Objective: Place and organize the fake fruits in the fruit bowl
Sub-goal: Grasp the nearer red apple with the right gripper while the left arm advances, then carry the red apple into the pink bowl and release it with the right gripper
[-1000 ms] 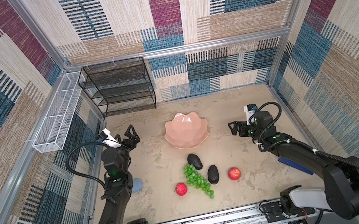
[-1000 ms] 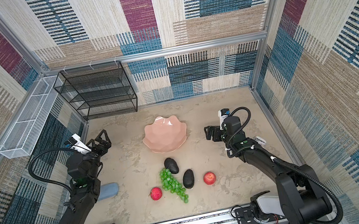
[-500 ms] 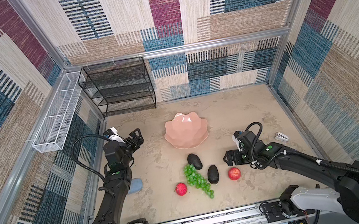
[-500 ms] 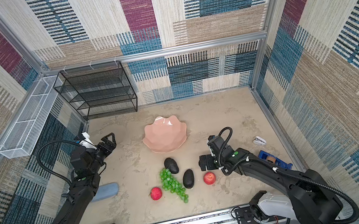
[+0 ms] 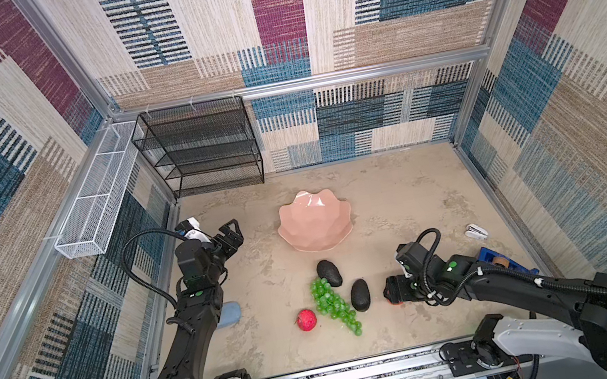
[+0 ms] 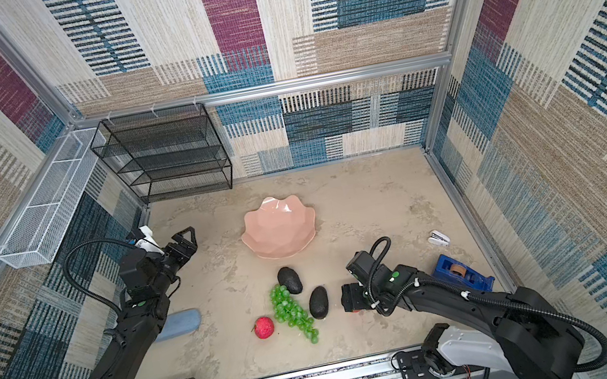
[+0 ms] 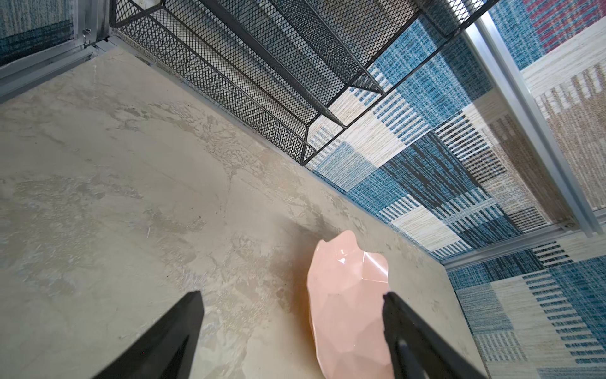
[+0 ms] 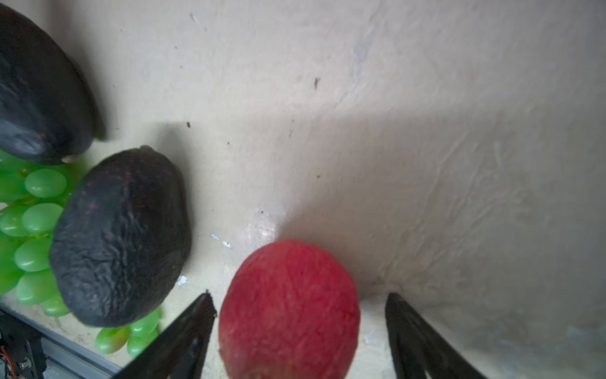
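Observation:
The pale pink scalloped fruit bowl (image 5: pixel 290 218) (image 6: pixel 258 228) stands empty mid-table and also shows in the left wrist view (image 7: pixel 344 288). In front of it lie two dark avocados (image 5: pixel 329 273) (image 5: pixel 360 295), a bunch of green grapes (image 5: pixel 333 307) and a red apple (image 5: pixel 306 320). My right gripper (image 5: pixel 394 293) (image 8: pixel 300 295) is low on the table astride a second red apple (image 8: pixel 290 308); one finger is almost against it, with a gap at the other. My left gripper (image 5: pixel 234 234) (image 7: pixel 292 293) hangs open and empty left of the bowl.
A black mesh rack (image 5: pixel 202 149) stands at the back left, with a white mesh tray (image 5: pixel 96 197) on the left wall. A blue tape dispenser (image 5: pixel 504 262) and a small white object (image 5: pixel 475 230) lie at the right. A pale blue object (image 5: pixel 229 314) lies beside my left arm.
My right arm came forward and down from the back right to the red apple, and its jaws narrowed around it. My left gripper shifted slightly towards the bowl.

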